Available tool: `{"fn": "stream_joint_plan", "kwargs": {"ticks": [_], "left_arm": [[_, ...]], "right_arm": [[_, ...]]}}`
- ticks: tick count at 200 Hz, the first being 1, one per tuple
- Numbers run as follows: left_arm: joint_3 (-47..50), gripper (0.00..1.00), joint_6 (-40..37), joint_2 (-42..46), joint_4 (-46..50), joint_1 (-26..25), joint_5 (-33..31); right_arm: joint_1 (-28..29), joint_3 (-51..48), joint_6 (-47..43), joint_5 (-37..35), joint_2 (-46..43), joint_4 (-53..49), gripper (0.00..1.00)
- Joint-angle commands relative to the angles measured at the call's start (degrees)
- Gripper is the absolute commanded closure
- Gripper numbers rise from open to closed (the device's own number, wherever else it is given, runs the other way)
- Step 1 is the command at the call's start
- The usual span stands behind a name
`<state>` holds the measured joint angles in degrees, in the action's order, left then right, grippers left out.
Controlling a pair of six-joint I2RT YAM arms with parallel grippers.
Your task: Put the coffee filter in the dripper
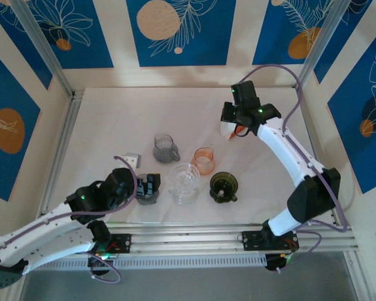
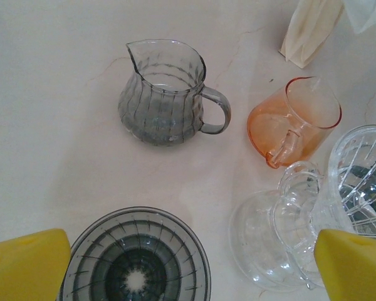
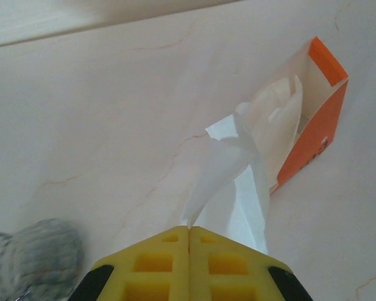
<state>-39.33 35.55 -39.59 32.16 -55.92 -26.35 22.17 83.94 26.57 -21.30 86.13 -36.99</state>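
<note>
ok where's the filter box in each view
top external: filter box right of centre, beyond the orange cup
left wrist: top right, beyond the same cup
right wrist: upper right, orange side showing
shared landmark: grey jug, blurred lower left in right wrist

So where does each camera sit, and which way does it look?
Top external: above and behind the arms, looking down on the table; both arms, left gripper and right gripper show.
Left wrist: on the left arm, facing down at a grey pitcher; its open yellow fingers at the bottom corners.
Right wrist: on the right arm, facing its shut fingers pinching a paper filter from the box.
Shared: top and left wrist views both show the grey pitcher.
</note>
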Motion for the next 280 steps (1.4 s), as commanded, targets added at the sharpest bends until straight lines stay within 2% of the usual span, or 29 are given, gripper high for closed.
{"fn": "stream_joint_plan", "kwargs": {"ticks": [1,41,59,73,106,157,280], "left_arm": [[-3.50,0.00,-1.12,0.44,0.04,0.46,0.35],[-4.09,0.00,-2.12,2.17,1.05,0.46,0.19],[-4.26,0.00,-2.32,3.03,1.70,0.46,-0.05],[-4.50,0.00,-2.50,3.83,2.41,0.46,-0.29],[-4.30,0.00,-2.78,5.99,3.54,0.47,-0.94],[-3.81,0.00,-2.79,6.67,3.09,0.46,-0.25],[-2.59,0.00,-1.06,6.17,1.24,0.46,4.85]], "right_arm": [[1.49,-1.90,-0.76,5.81,-6.88,-2.45,1.00],[4.83,-3.65,-2.30,17.95,-18.08,-9.60,1.00],[6.47,-2.51,-2.57,24.28,-20.90,-14.14,1.00],[9.08,-0.50,-2.48,26.52,-22.11,-19.12,1.00],[17.32,5.72,-0.28,25.83,-21.73,-31.25,1.00],[25.72,9.87,4.08,24.81,-16.46,-37.69,1.00],[30.86,23.59,3.68,13.98,2.93,-44.60,1.00]]}}
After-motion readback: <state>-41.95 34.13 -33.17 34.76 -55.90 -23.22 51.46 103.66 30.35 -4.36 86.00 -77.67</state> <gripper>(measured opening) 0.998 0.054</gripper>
